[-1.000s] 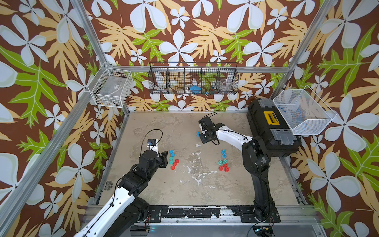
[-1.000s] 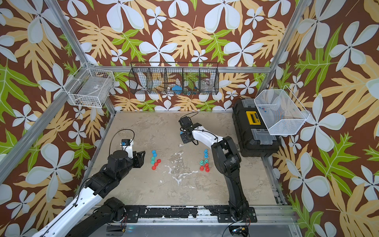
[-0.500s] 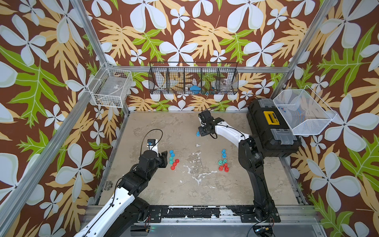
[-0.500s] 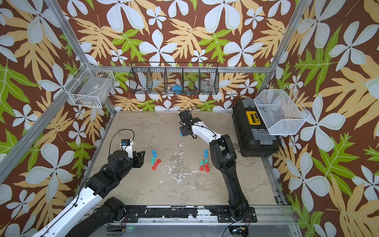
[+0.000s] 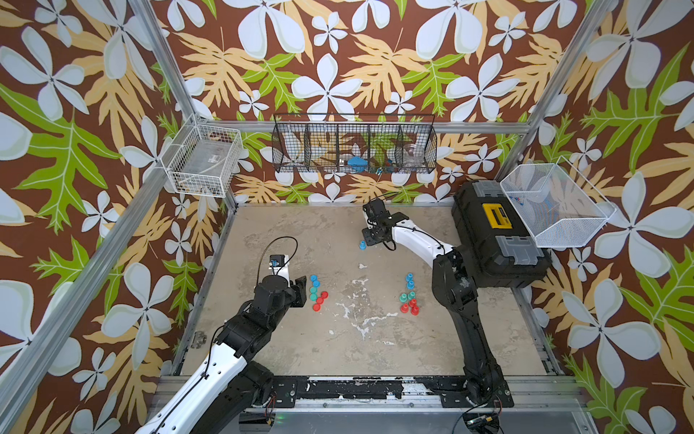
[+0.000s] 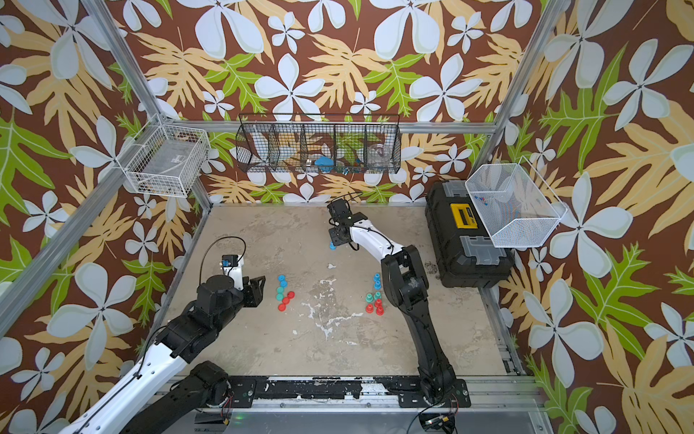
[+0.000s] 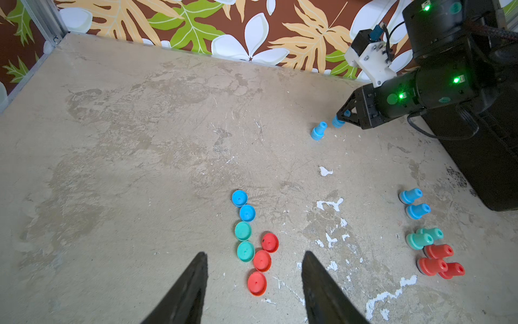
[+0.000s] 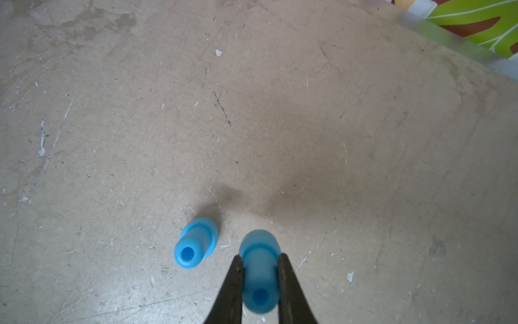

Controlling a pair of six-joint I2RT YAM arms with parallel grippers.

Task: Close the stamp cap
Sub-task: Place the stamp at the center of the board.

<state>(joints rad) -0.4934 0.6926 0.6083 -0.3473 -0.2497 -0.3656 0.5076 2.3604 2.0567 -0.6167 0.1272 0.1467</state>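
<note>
My right gripper (image 8: 259, 256) is shut on a blue stamp (image 8: 260, 269), held just above the table at the back middle. A second blue stamp (image 8: 196, 242) stands upright on the table beside it, also seen in the left wrist view (image 7: 318, 131). In both top views the right gripper (image 5: 370, 238) (image 6: 338, 236) hides the held stamp. Several loose caps (image 7: 246, 232), blue, teal and red, lie in a row just ahead of my open, empty left gripper (image 7: 255, 254) (image 5: 300, 289). More stamps (image 5: 410, 297) in blue, teal and red stand grouped near the right arm's base.
A black toolbox (image 5: 495, 240) sits along the table's right edge. A white mesh bin (image 5: 552, 204) hangs above it. A black wire basket (image 5: 355, 148) hangs on the back wall and a white one (image 5: 204, 161) at the left corner.
My right gripper has shifted slightly toward the back wall with the blue stamp in it, and its elbow has swung in. The left arm has not moved.
</note>
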